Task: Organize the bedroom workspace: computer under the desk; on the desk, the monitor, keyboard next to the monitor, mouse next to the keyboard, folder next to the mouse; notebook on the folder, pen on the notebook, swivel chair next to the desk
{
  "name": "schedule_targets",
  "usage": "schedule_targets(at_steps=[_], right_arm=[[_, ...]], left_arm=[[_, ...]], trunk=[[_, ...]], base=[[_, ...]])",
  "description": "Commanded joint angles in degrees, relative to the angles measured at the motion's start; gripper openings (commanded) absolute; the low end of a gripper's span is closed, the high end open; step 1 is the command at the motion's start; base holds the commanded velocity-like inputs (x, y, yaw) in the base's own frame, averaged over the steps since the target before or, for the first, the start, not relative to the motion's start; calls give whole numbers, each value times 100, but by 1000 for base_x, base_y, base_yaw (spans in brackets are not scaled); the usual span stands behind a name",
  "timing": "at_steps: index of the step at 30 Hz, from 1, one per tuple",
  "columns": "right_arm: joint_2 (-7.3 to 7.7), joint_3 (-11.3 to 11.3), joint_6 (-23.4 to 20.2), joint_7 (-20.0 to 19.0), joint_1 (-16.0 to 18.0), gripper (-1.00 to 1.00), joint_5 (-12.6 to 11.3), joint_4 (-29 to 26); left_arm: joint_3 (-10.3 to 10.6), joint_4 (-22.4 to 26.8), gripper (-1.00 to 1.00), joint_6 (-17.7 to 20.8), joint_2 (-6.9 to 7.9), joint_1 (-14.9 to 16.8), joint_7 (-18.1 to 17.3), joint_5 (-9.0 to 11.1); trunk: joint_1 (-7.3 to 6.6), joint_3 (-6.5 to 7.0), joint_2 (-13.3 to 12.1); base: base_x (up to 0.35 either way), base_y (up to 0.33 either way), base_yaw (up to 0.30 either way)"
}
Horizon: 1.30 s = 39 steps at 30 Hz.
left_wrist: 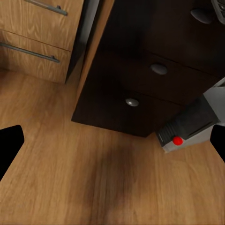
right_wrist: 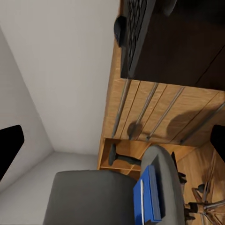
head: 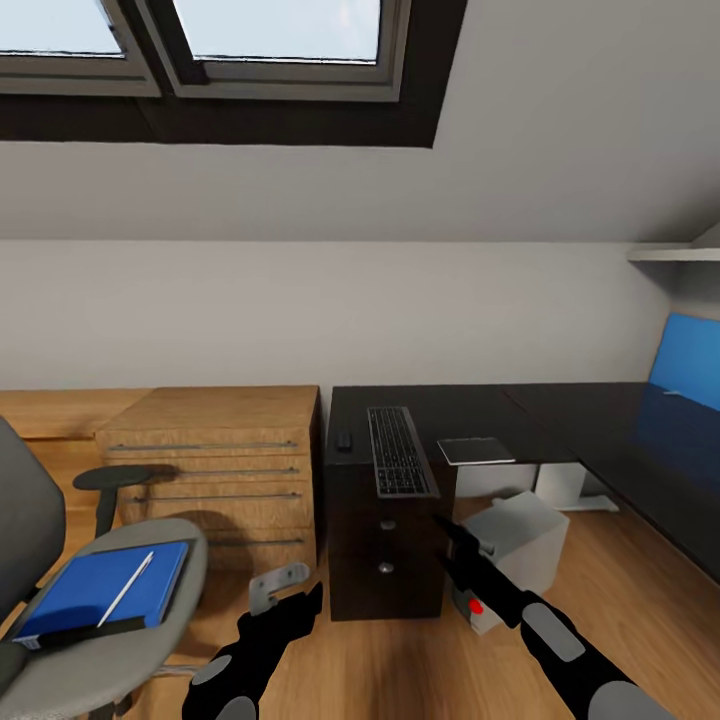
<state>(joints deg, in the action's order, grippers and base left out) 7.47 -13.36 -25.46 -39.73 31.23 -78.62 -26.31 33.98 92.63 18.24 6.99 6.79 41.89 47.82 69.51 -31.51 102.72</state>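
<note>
The blue folder (head: 100,590) lies on the swivel chair (head: 150,650) at the left, with the white pen (head: 127,587) on top of it. On the black desk (head: 560,415) lie the mouse (head: 344,440), the keyboard (head: 400,452) and the grey notebook (head: 475,450). The grey computer (head: 525,555) stands on the floor under the desk. My left gripper (head: 290,592) hangs open between chair and desk drawers. My right gripper (head: 455,545) is open in front of the computer. Both hold nothing. The monitor is out of view.
A wooden cabinet (head: 215,470) with bar handles stands between chair and desk. A blue panel (head: 688,360) stands at the desk's far right, below a wall shelf (head: 675,255). The left wrist view shows desk drawer knobs (left_wrist: 159,69) and the computer's red button (left_wrist: 177,140).
</note>
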Motion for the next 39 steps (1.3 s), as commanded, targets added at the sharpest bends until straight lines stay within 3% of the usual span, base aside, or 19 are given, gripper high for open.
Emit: schedule_targets(at_steps=[1,2,7,10,14,15,16,19,22,24,27,29,39], right_arm=[[7,-30,7,-21,6,100,-57,3],[7,-30,46,-38,6,100,-57,3],[-13,-83,1166,-131,6,100,-34,3],[-26,-88,1379,-115,11,100,16,0],[-276,-63,1690,110,20,100,32,-155],[-461,-66,2409,378,23,100,31,-241],[-478,-65,2524,404,23,100,27,-248],[-573,-63,2646,560,23,100,3,-250],[-868,15,2815,1195,32,100,-29,-256],[-922,96,2917,1480,40,100,-58,-253],[-1001,409,3139,2454,116,100,-199,-249],[-1042,525,3207,2866,149,100,-304,-256],[-1132,630,3255,3102,178,100,-389,-270]], left_arm=[[11,7,100,13,4,7,43,26],[11,6,100,13,4,9,44,26],[12,-4,100,13,4,8,47,32],[17,-7,100,13,-2,11,47,34],[23,-8,100,13,-11,10,47,36],[21,-8,100,13,-13,9,47,31],[21,-8,100,13,-13,10,47,31],[25,-11,100,13,-18,10,49,38],[34,-15,100,13,-27,8,50,31],[36,-16,100,13,-29,9,51,34],[42,-72,100,13,-30,11,56,35],[56,-128,100,13,-40,10,74,25],[65,-173,100,3,-44,9,88,2]], trunk=[[22,-25,45],[44,-43,85],[154,-133,286],[220,-186,406],[308,-258,566],[330,-276,606],[352,-294,647],[418,-348,767],[483,-402,887],[527,-438,967],[593,-492,1088],[637,-528,1168],[681,-563,1248]], base=[[0,0,0],[0,0,0],[0,0,0],[0,0,0],[0,0,0],[0,0,0],[0,0,0],[0,0,0],[0,0,0],[0,0,0],[0,0,0],[0,0,0],[0,0,0]])
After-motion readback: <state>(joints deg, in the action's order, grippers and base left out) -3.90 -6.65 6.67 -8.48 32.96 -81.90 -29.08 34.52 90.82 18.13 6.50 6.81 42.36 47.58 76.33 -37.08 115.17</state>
